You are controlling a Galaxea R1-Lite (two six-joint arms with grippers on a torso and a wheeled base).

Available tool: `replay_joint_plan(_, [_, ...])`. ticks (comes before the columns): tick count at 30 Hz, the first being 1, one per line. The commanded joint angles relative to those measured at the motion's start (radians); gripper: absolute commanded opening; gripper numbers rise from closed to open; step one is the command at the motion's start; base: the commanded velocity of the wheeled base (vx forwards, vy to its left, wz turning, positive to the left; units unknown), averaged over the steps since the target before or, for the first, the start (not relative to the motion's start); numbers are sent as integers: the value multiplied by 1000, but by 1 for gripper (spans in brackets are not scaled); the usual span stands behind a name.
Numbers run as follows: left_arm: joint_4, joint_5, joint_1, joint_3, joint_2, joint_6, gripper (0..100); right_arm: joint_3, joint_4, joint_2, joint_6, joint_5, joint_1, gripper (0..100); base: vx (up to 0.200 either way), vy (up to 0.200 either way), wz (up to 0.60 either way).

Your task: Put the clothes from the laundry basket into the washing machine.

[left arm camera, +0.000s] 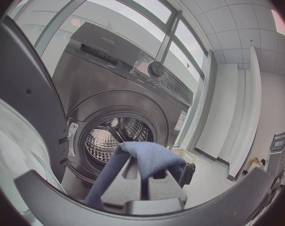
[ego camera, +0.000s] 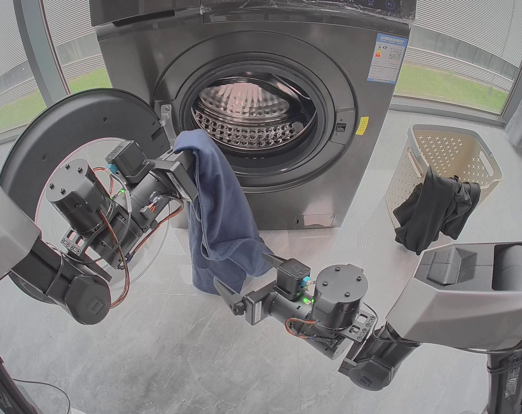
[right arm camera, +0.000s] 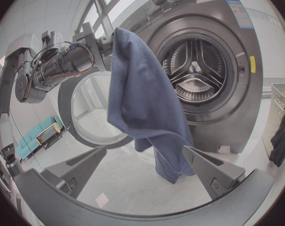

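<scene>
Blue garment hangs pinched in the left gripper; beneath it, the right gripper stands spread, seemingly flanking its hem.

Bright, daylit room with a pale grey marbled tile floor. Tall grey-framed windows line the far side, showing green grass and a ribbed grey building outside. A white wall on the right meets a white panelled ceiling. A teal sofa sits far off on the left.
</scene>
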Motion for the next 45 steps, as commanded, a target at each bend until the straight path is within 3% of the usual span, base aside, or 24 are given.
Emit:
replay_joint_plan(1, [-3,4,-1,-5,13,0,0,-155,27,61,-13,-1,6,100,0,0,0])
replay_joint_plan(5, [-3,4,-1,-5,13,0,0,-255,72,100,-19,1,-8,100,0,0,0])
replay_joint_plan(14, [-3,4,0,-7,12,0,0,-328,76,170,-47,25,6,100,0,0,0])
replay_joint_plan(18, [-3,4,0,-7,10,0,0,-419,81,208,-38,11,-11,100,0,0,0])
replay_joint_plan(22, [-3,2,2,-7,12,0,0,-439,84,215,-33,-6,-20,100,0,0,0])
replay_joint_plan(23, [-3,2,5,-7,12,0,0,-439,84,213,-33,-9,-20,0,0,0,0])
replay_joint_plan(30, [-5,1,16,-7,10,-2,0,-414,73,172,-32,-10,-20,0,0,0,0])
replay_joint_plan(35, [-11,-5,36,0,16,-3,0,-288,70,37,-33,-10,-48,0,0,0,0])
replay_joint_plan(41, [-14,-37,33,50,49,-3,0,-18,78,-186,-28,2,-126,0,0,0,0])
replay_joint_plan(45, [-16,-73,23,93,65,-2,0,37,70,-289,-22,4,-166,0,0,0,0])
